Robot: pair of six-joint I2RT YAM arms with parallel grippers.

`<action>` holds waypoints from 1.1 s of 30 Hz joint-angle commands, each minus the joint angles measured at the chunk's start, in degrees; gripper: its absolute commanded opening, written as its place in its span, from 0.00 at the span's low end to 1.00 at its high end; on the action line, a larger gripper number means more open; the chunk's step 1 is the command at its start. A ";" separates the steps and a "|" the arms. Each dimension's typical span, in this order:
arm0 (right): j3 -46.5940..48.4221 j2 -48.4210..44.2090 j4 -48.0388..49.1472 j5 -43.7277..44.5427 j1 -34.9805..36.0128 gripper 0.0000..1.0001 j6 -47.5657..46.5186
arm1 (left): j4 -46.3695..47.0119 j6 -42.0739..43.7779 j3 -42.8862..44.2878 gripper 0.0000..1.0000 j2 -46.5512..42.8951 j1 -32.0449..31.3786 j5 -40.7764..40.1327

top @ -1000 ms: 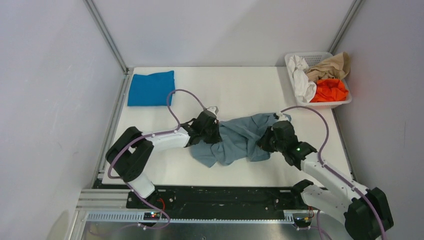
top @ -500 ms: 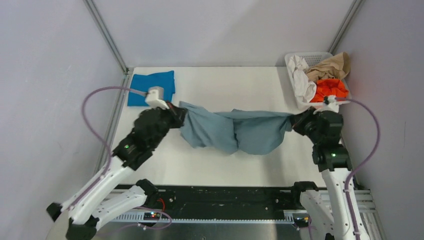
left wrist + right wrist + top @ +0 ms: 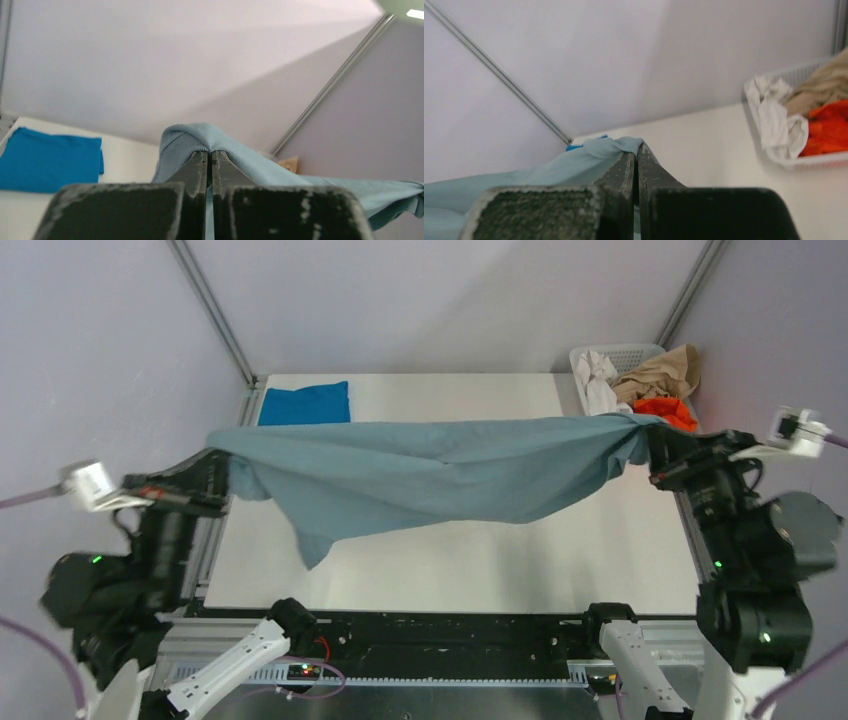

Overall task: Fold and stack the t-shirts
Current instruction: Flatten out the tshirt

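Observation:
A large dusty grey-blue t-shirt [image 3: 430, 475] hangs stretched in the air across the table, its lower part drooping toward the front left. My left gripper [image 3: 222, 472] is shut on its left end, and cloth [image 3: 200, 140] bunches over the tips of that gripper [image 3: 209, 152]. My right gripper [image 3: 652, 448] is shut on the right end, where the fabric [image 3: 609, 148] wraps the tips of this gripper [image 3: 636, 150]. A brighter blue t-shirt [image 3: 304, 403] lies folded flat at the table's far left corner, also seen as the bright blue t-shirt [image 3: 47, 159].
A white basket [image 3: 580, 362] at the far right corner holds white, tan and orange cloths; the same basket [image 3: 794, 162] shows in the right wrist view. Grey walls with metal frame posts [image 3: 215, 315] close in the table. The white table [image 3: 480, 560] runs under the hanging shirt.
Both arms have risen and swung apart, lifting the grey-blue shirt from a crumpled heap on the table into a wide stretched span in the air. Both grippers stayed shut on it.

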 commanded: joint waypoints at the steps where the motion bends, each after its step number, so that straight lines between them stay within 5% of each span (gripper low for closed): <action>1: 8.98 0.03 -5.77 3.52 -0.28 0.00 -3.40 | -1.01 3.29 4.78 0.00 -3.89 0.25 -1.39; 10: 11.67 2.12 -5.22 5.49 -0.26 0.00 -4.81 | -2.50 3.74 4.78 0.00 -3.63 0.30 -6.11; 16: 1.03 13.30 7.61 6.07 -0.26 0.00 -6.77 | -2.42 2.66 -0.39 0.09 13.98 1.29 -22.71; 20: -2.93 28.06 15.99 8.64 -0.33 0.00 -8.36 | -1.24 -5.17 -5.62 0.12 29.92 15.73 -4.75; 22: -3.03 36.83 20.54 9.04 -0.28 0.01 -9.25 | 0.23 -6.84 -5.91 0.36 40.01 19.96 -0.24; 23: -1.83 39.90 23.08 9.04 -0.33 0.03 -9.80 | 0.90 -6.26 -5.11 0.59 43.70 20.87 1.05; 24: -0.39 46.27 23.82 9.08 -0.34 0.12 -10.50 | 1.18 -5.78 -2.56 0.69 50.28 21.14 2.11; 25: 3.46 49.33 24.05 9.19 -0.13 0.18 -12.07 | 1.27 -4.97 -1.15 0.90 53.40 21.76 4.69; 26: 5.86 55.55 23.25 10.66 0.03 0.36 -12.60 | 1.24 -4.74 1.77 0.95 58.55 22.29 6.00; 28: 13.76 62.97 19.19 11.79 0.41 0.61 -13.10 | 1.21 -4.62 4.94 0.99 62.78 22.92 9.01; 33: 19.40 65.14 16.20 14.35 2.82 0.97 -14.09 | 1.22 -5.15 4.51 1.00 60.74 23.27 10.08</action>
